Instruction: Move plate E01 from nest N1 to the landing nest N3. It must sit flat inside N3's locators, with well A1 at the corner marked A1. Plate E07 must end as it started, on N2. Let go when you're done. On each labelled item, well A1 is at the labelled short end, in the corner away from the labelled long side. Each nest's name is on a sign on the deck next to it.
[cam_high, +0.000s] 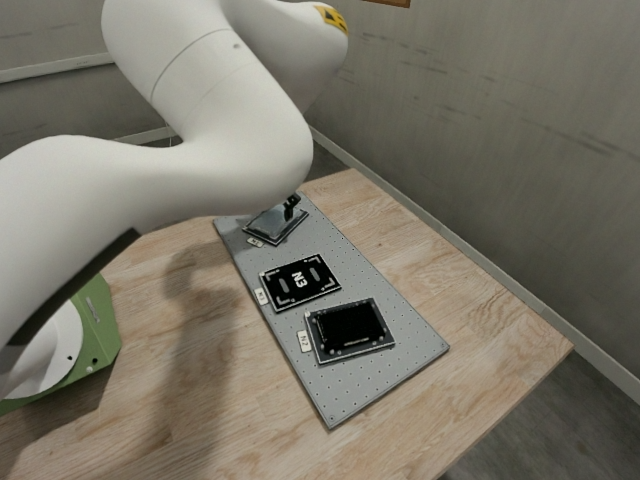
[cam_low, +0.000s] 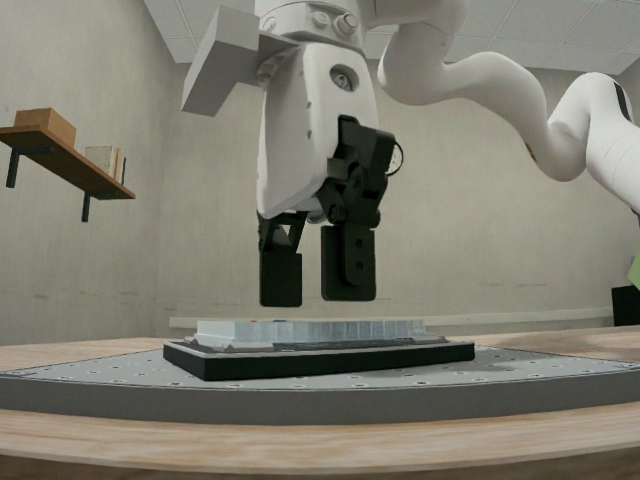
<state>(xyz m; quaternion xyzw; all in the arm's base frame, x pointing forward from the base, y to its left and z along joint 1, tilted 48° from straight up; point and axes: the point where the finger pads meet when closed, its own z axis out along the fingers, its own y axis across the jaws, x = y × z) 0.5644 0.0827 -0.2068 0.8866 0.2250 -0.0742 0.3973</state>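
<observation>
Plate E01 [cam_high: 275, 223] is a pale translucent plate lying flat on nest N1 at the far end of the grey deck [cam_high: 330, 304]; it also shows in the exterior view [cam_low: 310, 330]. My gripper [cam_low: 316, 302] hangs open and empty just above the plate, its fingertips a short gap over the plate's top; in the top view only one finger [cam_high: 290, 205] shows under the arm. Nest N3 [cam_high: 299, 282] is an empty black pad with white corner marks in the deck's middle. Dark plate E07 [cam_high: 348, 329] sits on nest N2 at the near end.
Small white signs stand on the deck beside the nests, such as the N2 sign [cam_high: 303, 341]. The arm's green base [cam_high: 77, 335] is at the table's left. A wall runs close behind the table's right edge. A shelf [cam_low: 62, 160] hangs on the wall.
</observation>
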